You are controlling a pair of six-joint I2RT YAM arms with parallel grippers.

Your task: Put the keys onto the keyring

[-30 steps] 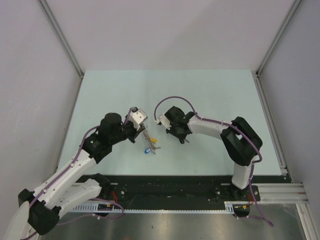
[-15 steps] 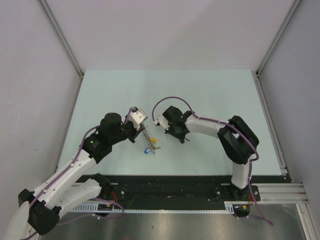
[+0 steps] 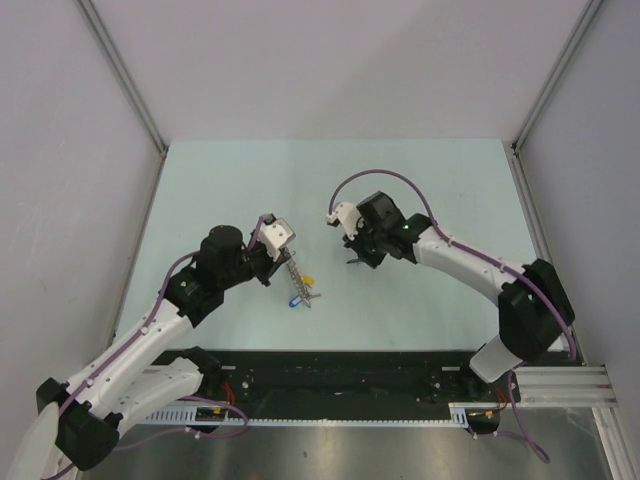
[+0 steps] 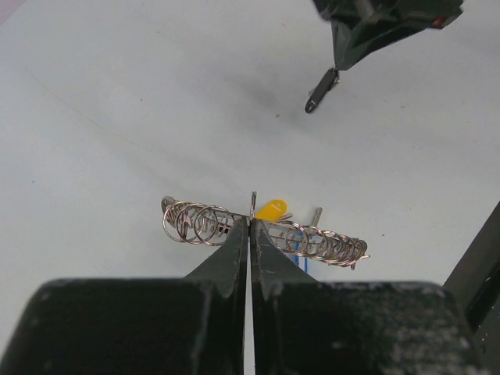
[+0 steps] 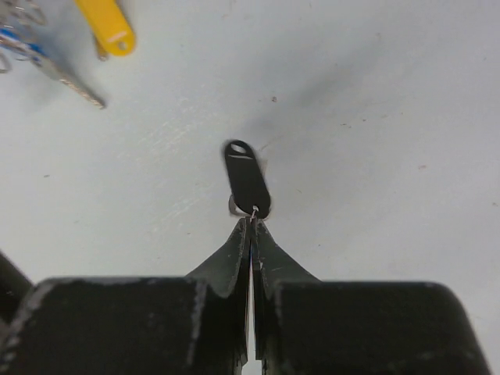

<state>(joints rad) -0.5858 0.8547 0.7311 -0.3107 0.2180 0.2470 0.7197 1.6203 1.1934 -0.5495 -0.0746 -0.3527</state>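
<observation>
My left fingers (image 4: 241, 242) are pressed together with only a hairline gap between them. They pinch the keyring (image 4: 199, 223) at its middle. In the left wrist view the keyring shows edge-on as a row of thin silver wire loops running out to either side of the fingertips. It is held well above the pale worktop (image 3: 420, 180), a little left of centre and toward the near edge.

The yellow key (image 4: 271, 209) sits right behind the loops, touching them beside the pinch point. A sliver of the blue key (image 4: 301, 262) shows under the right-hand run of loops. I cannot tell whether either one is threaded onto the wire or just lying against it. From above, both coloured heads cluster at the near end of the keyring.

My right fingers (image 5: 242, 238) are also clamped tight. They grip the black key (image 5: 248, 178) by one end, so its long black head points away from the wrist. Its shadow lies apart from it on the worktop. In the right wrist view, the yellow key and the blue key's silver blade lie off at the top left corner. The black key is well apart from them and from the keyring.

From above, the two sets of fingers face each other across the middle of the worktop with bare surface between them.
</observation>
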